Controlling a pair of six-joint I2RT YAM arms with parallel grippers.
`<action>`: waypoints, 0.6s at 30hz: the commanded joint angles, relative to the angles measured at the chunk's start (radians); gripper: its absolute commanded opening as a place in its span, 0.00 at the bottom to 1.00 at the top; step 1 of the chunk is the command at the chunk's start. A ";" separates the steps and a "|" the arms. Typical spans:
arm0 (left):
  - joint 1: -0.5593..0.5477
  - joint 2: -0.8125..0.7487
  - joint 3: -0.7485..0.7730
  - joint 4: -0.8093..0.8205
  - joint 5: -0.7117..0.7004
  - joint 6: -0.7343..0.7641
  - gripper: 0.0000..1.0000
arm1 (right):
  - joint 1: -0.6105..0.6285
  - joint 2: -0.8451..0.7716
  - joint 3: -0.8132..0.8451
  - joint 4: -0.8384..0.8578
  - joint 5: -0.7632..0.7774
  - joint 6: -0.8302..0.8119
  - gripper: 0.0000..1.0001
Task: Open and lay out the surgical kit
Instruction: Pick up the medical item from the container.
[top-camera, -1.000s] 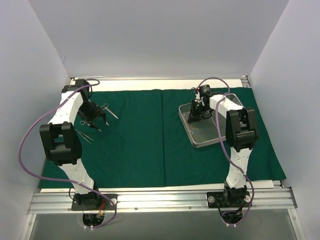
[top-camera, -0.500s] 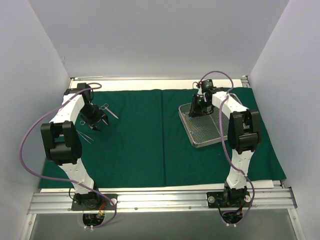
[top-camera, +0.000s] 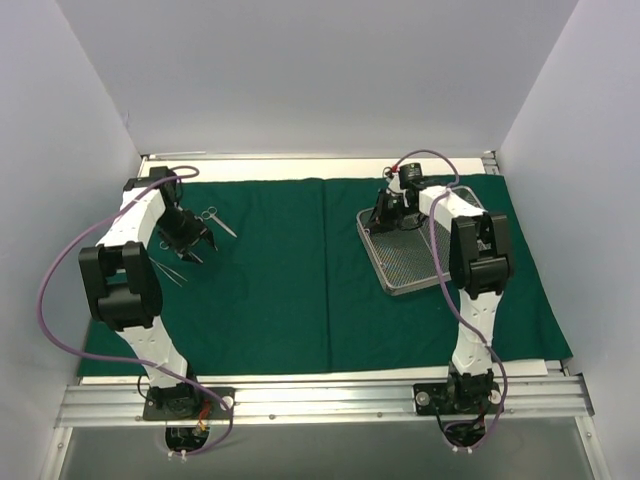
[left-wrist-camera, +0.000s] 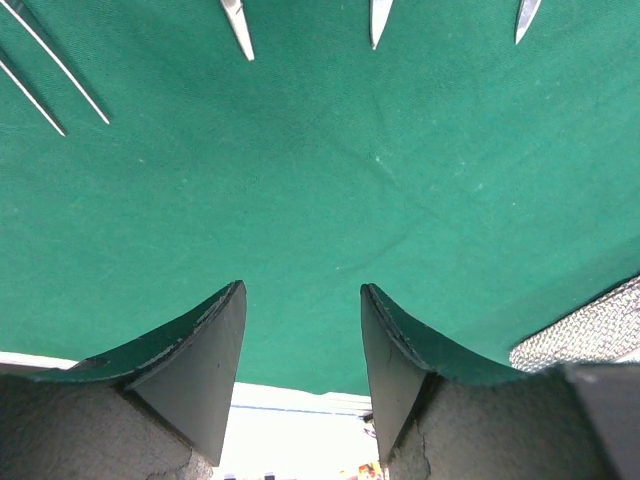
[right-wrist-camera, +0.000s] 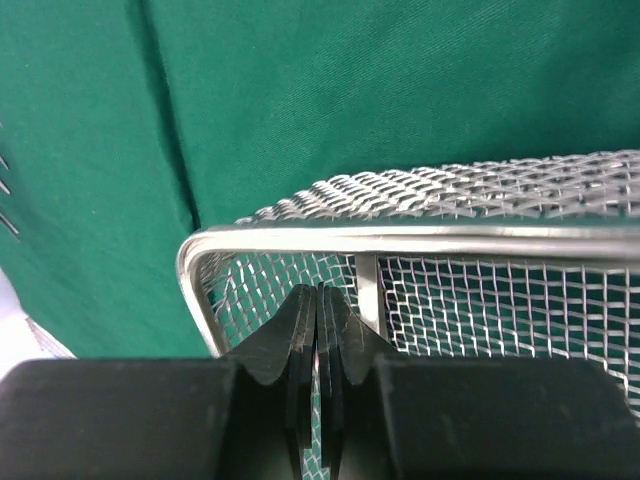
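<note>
Setting: white-walled booth, with a large dark green cloth drape (top-camera: 280, 290) spread flat over the table.
Hidden: the right arm covers the far part of the shallow silver wire-mesh tray (top-camera: 405, 272), so what lies there cannot be told.
Cut off: in the left wrist view only the tips of thin steel instruments (left-wrist-camera: 238, 25) show, at the top edge.
Tray: sits on the drape's right half.
Instruments: steel scissors (top-camera: 214, 218) and thin tweezers (top-camera: 168, 272) lie on the drape's left half.
Left gripper (top-camera: 195, 243): fingers apart, holding nothing, over bare cloth near the scissors.
Right gripper (right-wrist-camera: 320, 297): fingers pressed together at the tray's far-left corner, just under the rim.
Change: the right gripper has shifted left along the tray, while the left has barely moved.
</note>
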 joint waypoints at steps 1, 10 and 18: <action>0.004 -0.021 0.035 0.008 0.027 0.000 0.58 | 0.000 0.028 0.007 -0.024 -0.077 0.013 0.00; 0.001 0.006 0.055 0.023 0.041 -0.011 0.58 | -0.013 0.054 0.033 -0.175 0.040 -0.076 0.00; -0.008 0.029 0.081 0.037 0.058 -0.019 0.58 | -0.020 -0.029 0.150 -0.303 0.291 -0.139 0.00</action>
